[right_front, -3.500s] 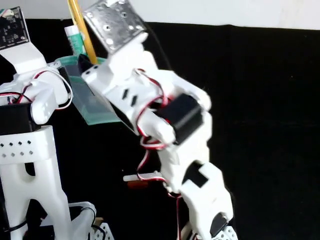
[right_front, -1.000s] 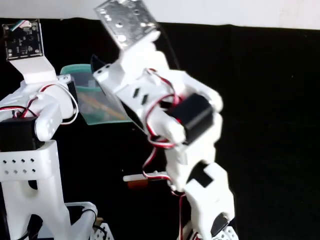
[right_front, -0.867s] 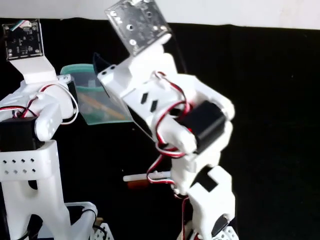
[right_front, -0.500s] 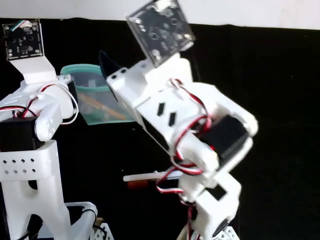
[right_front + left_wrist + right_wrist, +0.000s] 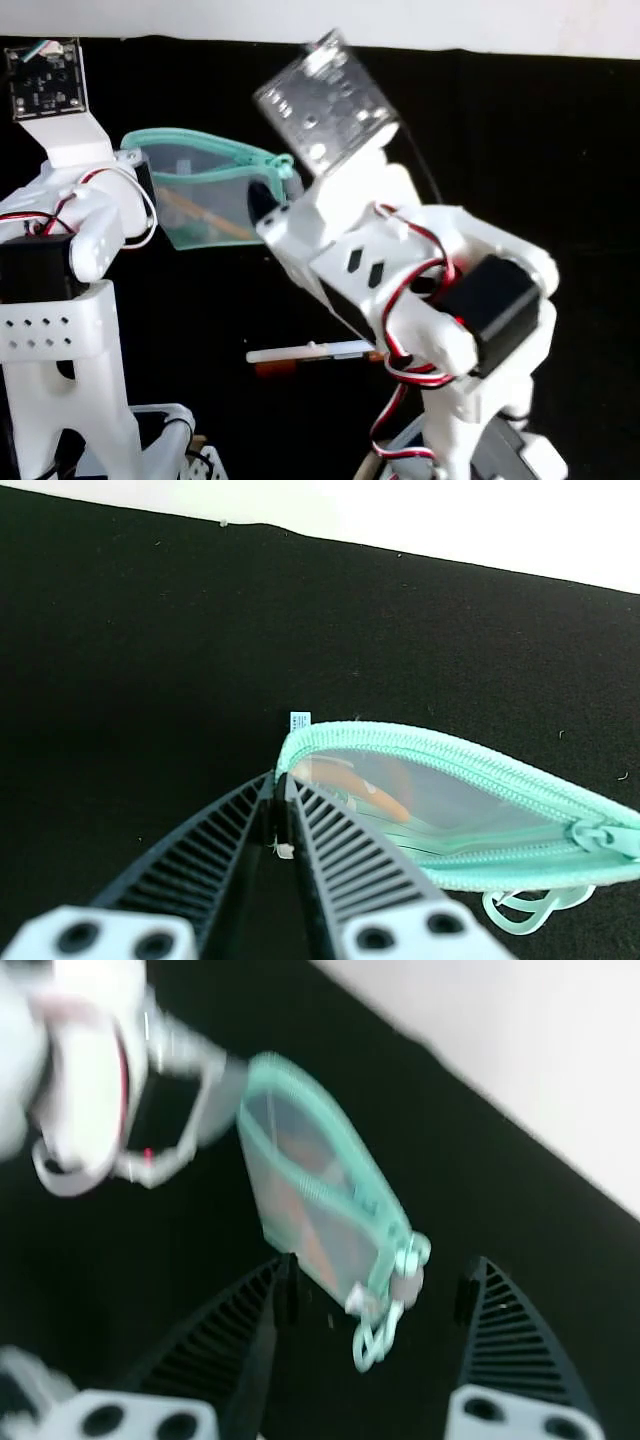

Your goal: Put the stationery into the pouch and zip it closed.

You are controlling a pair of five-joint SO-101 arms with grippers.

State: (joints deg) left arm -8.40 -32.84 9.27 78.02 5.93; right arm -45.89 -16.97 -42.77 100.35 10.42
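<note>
The mint-green see-through pouch (image 5: 205, 195) hangs above the black table, with an orange pencil (image 5: 200, 215) lying inside it. My left gripper (image 5: 280, 790) is shut on the pouch's (image 5: 450, 805) near end seam. The zipper slider (image 5: 590, 835) sits at the far end, with a cord loop under it. My right gripper (image 5: 378, 1290) is open just short of that end, and the slider (image 5: 405, 1260) hangs between its spread fingers without touching them. In the high view the right gripper (image 5: 268, 198) is at the pouch's right tip. A white and orange pen (image 5: 310, 352) lies on the table below.
The left arm's white body (image 5: 60, 300) stands at the left edge. The right arm's body (image 5: 450, 320) takes up the middle and lower right. Black cloth (image 5: 560, 150) covers the table out to a white wall at the back.
The yellow pencil and glue stick that stood out of the pouch have sunk inside. My right arm has drawn back to the right, off the pouch's top, to its right end.
</note>
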